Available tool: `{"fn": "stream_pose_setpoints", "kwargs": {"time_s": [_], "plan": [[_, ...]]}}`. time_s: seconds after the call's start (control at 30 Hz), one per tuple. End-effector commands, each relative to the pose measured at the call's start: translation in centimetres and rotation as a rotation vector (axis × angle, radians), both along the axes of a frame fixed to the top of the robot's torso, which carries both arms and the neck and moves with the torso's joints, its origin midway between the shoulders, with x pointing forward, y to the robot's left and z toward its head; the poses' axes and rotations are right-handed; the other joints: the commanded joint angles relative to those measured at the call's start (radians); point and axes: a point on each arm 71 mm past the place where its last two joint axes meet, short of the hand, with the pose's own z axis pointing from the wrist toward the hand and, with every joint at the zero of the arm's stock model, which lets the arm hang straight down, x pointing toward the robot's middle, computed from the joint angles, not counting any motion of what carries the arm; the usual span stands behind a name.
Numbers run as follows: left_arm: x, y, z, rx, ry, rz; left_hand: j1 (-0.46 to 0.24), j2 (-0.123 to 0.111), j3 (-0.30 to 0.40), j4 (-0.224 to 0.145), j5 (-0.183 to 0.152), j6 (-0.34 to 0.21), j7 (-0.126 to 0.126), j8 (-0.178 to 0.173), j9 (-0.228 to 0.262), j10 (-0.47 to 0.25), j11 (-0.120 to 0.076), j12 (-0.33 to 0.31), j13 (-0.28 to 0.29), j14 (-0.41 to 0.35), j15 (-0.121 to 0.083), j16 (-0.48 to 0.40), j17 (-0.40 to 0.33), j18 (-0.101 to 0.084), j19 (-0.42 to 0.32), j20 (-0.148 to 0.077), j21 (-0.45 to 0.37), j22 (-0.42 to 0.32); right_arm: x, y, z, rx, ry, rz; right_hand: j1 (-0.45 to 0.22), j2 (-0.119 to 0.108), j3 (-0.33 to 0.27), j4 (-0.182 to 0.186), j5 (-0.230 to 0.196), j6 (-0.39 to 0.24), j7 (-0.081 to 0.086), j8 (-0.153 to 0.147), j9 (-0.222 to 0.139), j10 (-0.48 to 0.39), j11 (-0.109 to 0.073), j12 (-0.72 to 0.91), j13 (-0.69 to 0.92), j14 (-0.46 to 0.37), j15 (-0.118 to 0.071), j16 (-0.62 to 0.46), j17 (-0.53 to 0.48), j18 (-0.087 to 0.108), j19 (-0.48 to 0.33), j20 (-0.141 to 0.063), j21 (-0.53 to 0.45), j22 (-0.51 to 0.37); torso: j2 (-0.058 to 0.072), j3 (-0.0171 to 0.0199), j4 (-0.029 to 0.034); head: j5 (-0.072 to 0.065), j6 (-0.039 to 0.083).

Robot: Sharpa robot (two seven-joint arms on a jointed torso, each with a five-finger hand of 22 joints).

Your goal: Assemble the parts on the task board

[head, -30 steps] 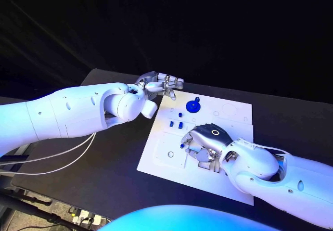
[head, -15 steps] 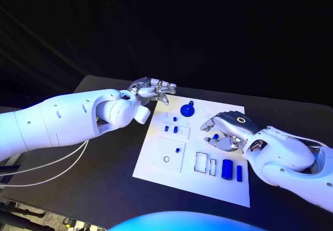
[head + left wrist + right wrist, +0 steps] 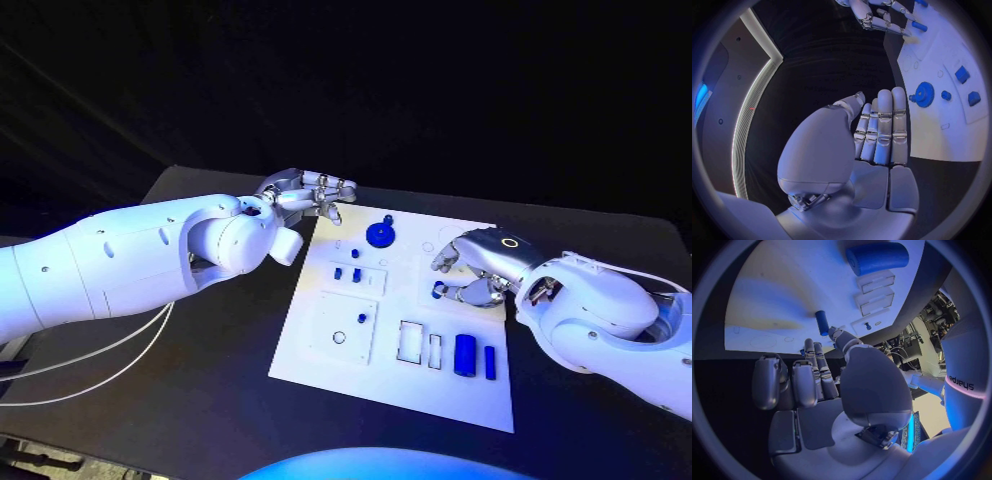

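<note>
Blue peg (image 3: pixel 438 289), small and short, is seen at the right side of the white task board (image 3: pixel 361 345), standing upright; in the right wrist view the same peg (image 3: pixel 821 322) lies just ahead of the fingertips. Right hand (image 3: pixel 476 272) is poised directly over it, fingers curled; the peg is not yet pinched. Left hand (image 3: pixel 306 192) is held released at the board's far left corner, well apart, fingers straight. Blue gear (image 3: pixel 381 235) is noted between the hands.
</note>
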Motion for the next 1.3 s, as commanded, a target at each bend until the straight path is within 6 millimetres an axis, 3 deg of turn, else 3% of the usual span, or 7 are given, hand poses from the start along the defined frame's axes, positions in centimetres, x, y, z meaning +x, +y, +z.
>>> {"fn": "stream_pose_setpoints", "kwargs": {"time_s": [0.03, 0.6, 0.93, 1.3], "plan": [[-0.04, -0.24, 0.13, -0.007, -0.01, -0.022, -0.01, 0.002, -0.007, 0.0, 0.001, -0.006, 0.002, 0.004, -0.001, -0.008, -0.002, 0.003, 0.001, -0.004, 0.002, -0.005, -0.001, 0.006, 0.002, 0.002, -0.005, -0.001, 0.04, 0.03, -0.65, -0.038, 0.046, 0.003, 0.005, 0.001, -0.007, 0.001, 0.004, -0.001, -0.009, 0.0, -0.001, -0.005, -0.001, 0.006, -0.001, 0.03, -0.001, -0.004, 0.001, 0.007, -0.004, -0.002, -0.003, 0.113, 0.001, -0.0002, 0.0005, 0.0, -0.001], [-0.02, -0.17, 0.1, -0.005, -0.008, -0.022, -0.01, 0.002, -0.007, 0.0, 0.001, -0.006, 0.002, 0.004, -0.001, -0.008, -0.002, 0.003, 0.001, -0.004, 0.002, -0.005, -0.001, 0.006, 0.002, 0.002, -0.005, -0.001, 0.21, -0.02, -1.5, -0.056, 0.091, -0.009, 0.038, 0.042, -0.002, 0.003, 0.007, 0.042, -0.001, 0.019, 0.006, 0.051, -0.012, 0.047, 0.004, 0.036, -0.01, 0.009, 0.017, 0.0, 0.016, -0.009, 0.027, 0.131, 0.0, -0.0001, -0.0004, 0.002, -0.006], [-0.01, -0.21, 0.09, -0.005, -0.008, -0.022, -0.011, 0.004, -0.008, 0.001, 0.001, -0.006, 0.002, 0.005, -0.001, -0.009, -0.002, 0.005, 0.001, -0.004, 0.002, -0.006, -0.001, 0.006, 0.002, 0.003, -0.007, -0.002, 0.07, 0.34, -1.3, -0.025, 0.078, 0.003, 0.061, 0.075, 0.038, 0.002, -0.024, 0.088, -0.014, 0.037, 0.015, 0.104, -0.027, 0.061, 0.007, 0.04, -0.022, 0.018, 0.027, -0.006, 0.031, -0.019, 0.054, 0.147, -0.001, 0.0003, -0.0007, 0.001, -0.006], [0.0, -0.21, 0.08, -0.005, -0.006, -0.022, -0.011, 0.004, -0.008, 0.001, 0.001, -0.006, 0.002, 0.005, -0.001, -0.009, -0.002, 0.005, 0.001, -0.004, 0.002, -0.006, -0.001, 0.006, 0.002, 0.003, -0.007, -0.002, 0.08, 0.32, -1.21, -0.012, 0.074, -0.011, 0.053, 0.082, 0.047, 0.011, -0.033, 0.105, -0.021, 0.043, 0.021, 0.122, -0.033, 0.062, 0.008, 0.04, -0.027, 0.02, 0.028, -0.008, 0.034, -0.024, 0.059, 0.151, -0.001, -0.0003, 0.0, -0.001, -0.008]]}}
